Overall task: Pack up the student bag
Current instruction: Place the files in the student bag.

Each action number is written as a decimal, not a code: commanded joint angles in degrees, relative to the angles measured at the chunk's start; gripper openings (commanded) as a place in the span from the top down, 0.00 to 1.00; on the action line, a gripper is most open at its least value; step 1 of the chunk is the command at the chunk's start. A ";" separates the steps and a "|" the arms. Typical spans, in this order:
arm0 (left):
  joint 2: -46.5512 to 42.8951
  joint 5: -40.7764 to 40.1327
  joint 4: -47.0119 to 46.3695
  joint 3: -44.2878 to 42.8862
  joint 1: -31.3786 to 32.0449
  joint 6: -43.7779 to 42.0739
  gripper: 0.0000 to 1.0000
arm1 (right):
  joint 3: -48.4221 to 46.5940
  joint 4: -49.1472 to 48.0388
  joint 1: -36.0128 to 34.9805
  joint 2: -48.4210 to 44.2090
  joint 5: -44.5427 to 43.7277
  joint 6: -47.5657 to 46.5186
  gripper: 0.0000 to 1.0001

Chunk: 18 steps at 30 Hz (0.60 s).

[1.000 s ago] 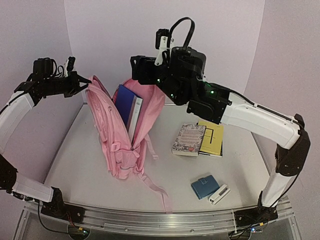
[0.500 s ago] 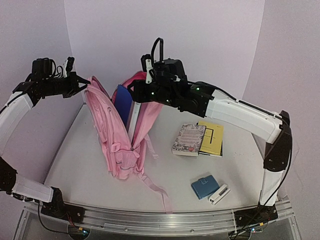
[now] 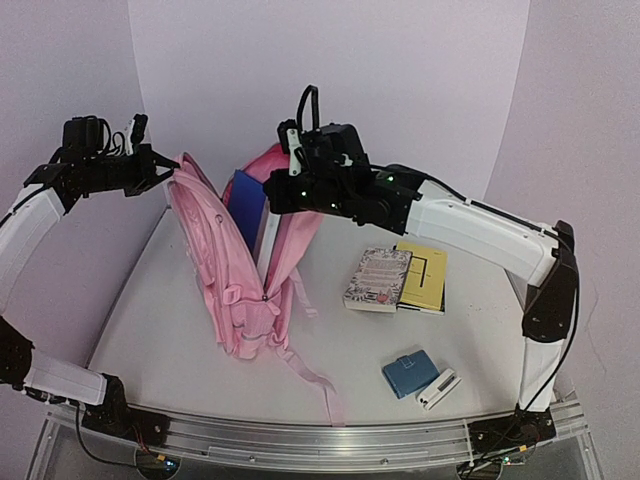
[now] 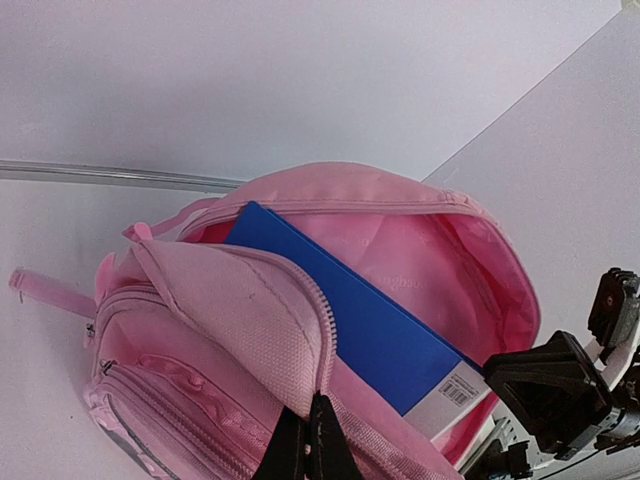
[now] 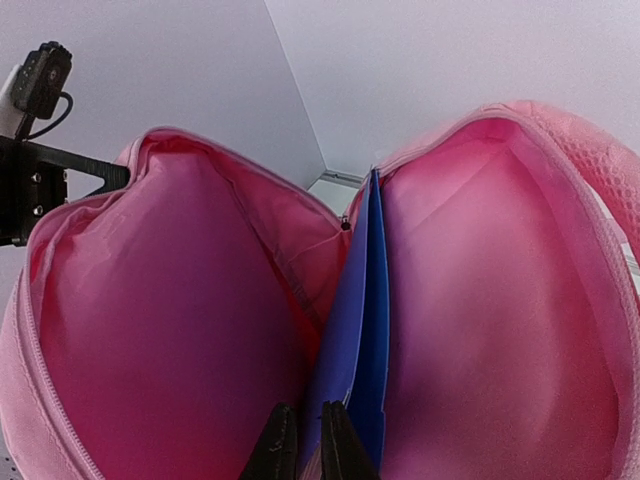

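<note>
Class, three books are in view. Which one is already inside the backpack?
The blue book, standing in the open pink backpack; the floral-covered book and the yellow book lie on the table.

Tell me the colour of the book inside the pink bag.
The book is blue; left wrist view.

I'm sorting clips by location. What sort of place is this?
Probably a robotics lab booth: two robot arms mounted on a metal rail, a white table, plain walls close around.

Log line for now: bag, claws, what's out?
student bag: open | left claw: shut on its front panel | right claw: near-closed at blue book, grip unclear | out: floral book, yellow book, blue wallet
</note>
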<state>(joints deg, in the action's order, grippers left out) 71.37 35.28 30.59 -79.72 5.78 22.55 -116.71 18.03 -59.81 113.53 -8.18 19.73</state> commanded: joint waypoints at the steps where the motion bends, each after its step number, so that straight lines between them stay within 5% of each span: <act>1: -1.58 -1.51 1.56 -0.43 -0.06 0.15 1.00 | 3.15 0.67 -0.40 -3.26 1.49 1.13 0.94; 18: -1.96 -3.79 1.39 0.09 -0.07 1.05 1.00 | 17.19 3.68 -6.45 -9.89 -2.83 9.62 1.00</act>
<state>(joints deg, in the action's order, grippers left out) 70.92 32.36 31.00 -79.72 5.80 23.09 -101.74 16.43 -64.73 103.39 -10.00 26.21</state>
